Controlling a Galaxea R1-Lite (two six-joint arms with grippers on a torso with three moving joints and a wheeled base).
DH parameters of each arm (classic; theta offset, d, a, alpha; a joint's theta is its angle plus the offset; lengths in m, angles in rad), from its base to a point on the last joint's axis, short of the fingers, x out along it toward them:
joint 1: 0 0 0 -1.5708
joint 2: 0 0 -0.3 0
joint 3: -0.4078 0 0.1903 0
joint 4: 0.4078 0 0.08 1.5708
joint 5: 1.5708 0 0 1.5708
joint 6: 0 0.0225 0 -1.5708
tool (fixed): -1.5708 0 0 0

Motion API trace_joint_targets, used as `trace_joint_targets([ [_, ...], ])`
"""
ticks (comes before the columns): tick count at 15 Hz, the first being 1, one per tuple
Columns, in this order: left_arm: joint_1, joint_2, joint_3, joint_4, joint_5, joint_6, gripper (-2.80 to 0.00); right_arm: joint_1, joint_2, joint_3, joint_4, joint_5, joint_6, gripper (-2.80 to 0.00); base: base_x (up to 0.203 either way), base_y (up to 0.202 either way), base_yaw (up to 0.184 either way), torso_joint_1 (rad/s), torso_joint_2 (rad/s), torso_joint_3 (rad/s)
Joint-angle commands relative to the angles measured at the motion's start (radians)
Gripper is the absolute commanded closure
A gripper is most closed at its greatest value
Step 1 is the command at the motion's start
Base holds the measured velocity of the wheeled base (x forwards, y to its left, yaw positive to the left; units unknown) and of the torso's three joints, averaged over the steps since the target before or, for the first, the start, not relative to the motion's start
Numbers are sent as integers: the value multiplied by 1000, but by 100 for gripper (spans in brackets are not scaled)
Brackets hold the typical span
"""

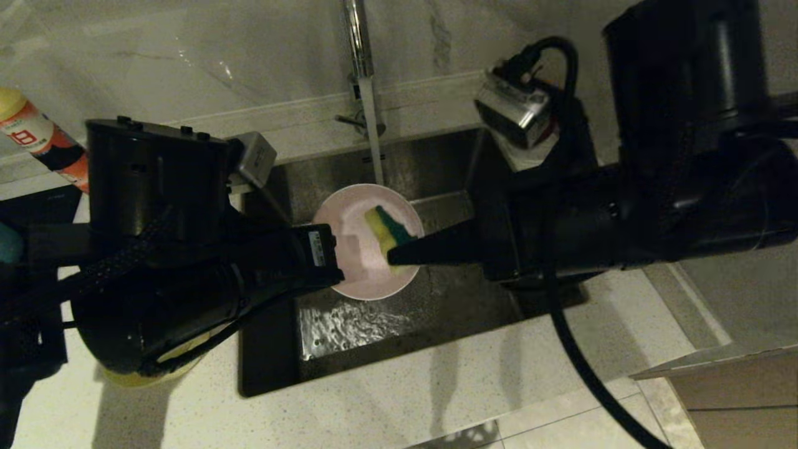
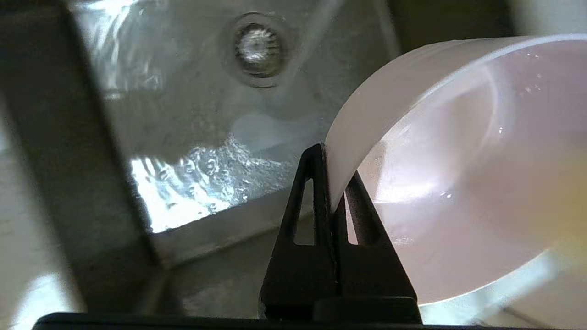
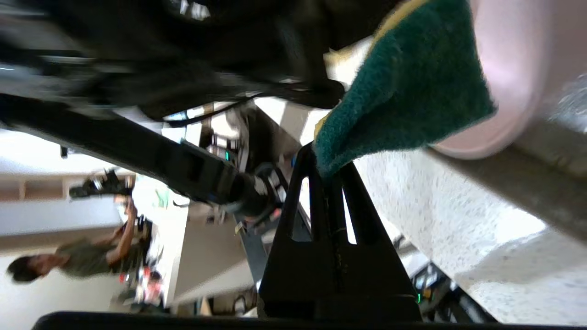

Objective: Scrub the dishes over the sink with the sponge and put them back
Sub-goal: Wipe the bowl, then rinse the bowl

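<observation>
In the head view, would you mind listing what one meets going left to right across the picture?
Orange-labelled bottle → left gripper on the pink bowl's rim → sponge → right gripper, over the sink.

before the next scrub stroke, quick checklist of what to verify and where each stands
1. Left gripper shut on the pink bowl rim: ok.
2. Right gripper shut on the sponge: ok.
3. Sponge inside the bowl: not yet, held above it.
4. Bowl held over the sink: ok.
5. Green scouring face against the bowl wall: not yet.
6. Faucet running: ok.
</observation>
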Motion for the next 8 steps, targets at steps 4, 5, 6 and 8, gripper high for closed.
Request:
trace_joint_targets([
  [4, 116, 75, 8, 12, -4, -54, 0, -46, -205, -4, 22, 3, 3, 0, 0, 0, 0, 0, 0, 0],
  [5, 140, 101, 1, 22, -5, -64, 0, -67, -228, -3, 37, 4, 3, 0, 0, 0, 0, 0, 0, 0],
  [6, 158, 124, -17, 44, -5, -79, 0, -81, -244, 7, 50, 4, 2, 0, 0, 0, 0, 0, 0, 0],
  [8, 185, 176, -105, 126, -6, -140, 0, -118, -268, 42, 54, 5, 6, 0, 0, 0, 0, 0, 0, 0],
])
